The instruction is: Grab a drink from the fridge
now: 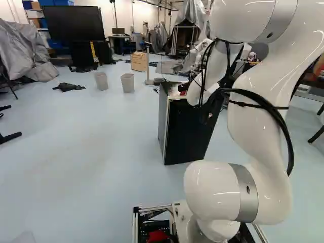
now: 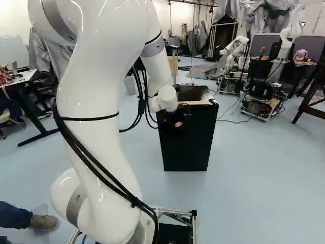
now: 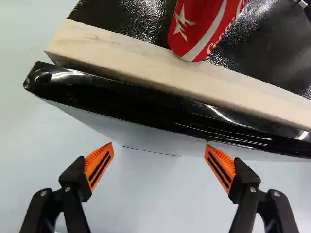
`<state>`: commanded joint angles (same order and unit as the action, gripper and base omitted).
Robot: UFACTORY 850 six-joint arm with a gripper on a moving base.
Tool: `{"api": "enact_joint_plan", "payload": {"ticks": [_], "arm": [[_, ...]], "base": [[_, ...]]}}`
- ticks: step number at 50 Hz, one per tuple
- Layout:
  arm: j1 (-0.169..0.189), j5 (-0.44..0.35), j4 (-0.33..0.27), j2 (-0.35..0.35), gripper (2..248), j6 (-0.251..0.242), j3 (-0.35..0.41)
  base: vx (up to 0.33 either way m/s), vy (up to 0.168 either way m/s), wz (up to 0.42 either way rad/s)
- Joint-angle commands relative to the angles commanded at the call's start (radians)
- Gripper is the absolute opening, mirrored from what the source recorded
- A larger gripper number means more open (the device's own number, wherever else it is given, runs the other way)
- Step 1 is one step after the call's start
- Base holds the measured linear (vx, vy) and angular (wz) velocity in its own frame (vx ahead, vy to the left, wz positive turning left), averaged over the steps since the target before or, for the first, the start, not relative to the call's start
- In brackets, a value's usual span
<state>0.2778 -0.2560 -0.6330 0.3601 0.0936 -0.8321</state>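
Observation:
My gripper (image 2: 176,121) is at the near upper part of the black fridge (image 2: 188,145), which stands on the floor ahead of the base. The fridge (image 1: 188,129) also shows beside my arm in the left base view. In the wrist view, the gripper (image 3: 159,149) has its orange-padded fingers wide apart, with nothing between them. Ahead of them runs a glossy black edge, then a pale wooden strip (image 3: 146,60). Beyond that strip a red drink can (image 3: 197,26) rests on a dark textured surface, only partly in view.
Another robot (image 2: 236,53) stands beyond the fridge to the right in the right base view. Two grey bins (image 1: 127,82) and a wooden drawer unit (image 1: 138,61) are farther back. A person's shoe (image 2: 43,221) is near the base at the left of the right base view.

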Motion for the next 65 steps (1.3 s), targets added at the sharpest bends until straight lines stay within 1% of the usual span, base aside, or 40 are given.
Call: {"api": "enact_joint_plan", "payload": {"ticks": [65], "arm": [[-0.003, 0.0, 0.0, 0.015, 247, 0.0, -0.019]], "base": [[0.0, 0.0, 0.0]]}}
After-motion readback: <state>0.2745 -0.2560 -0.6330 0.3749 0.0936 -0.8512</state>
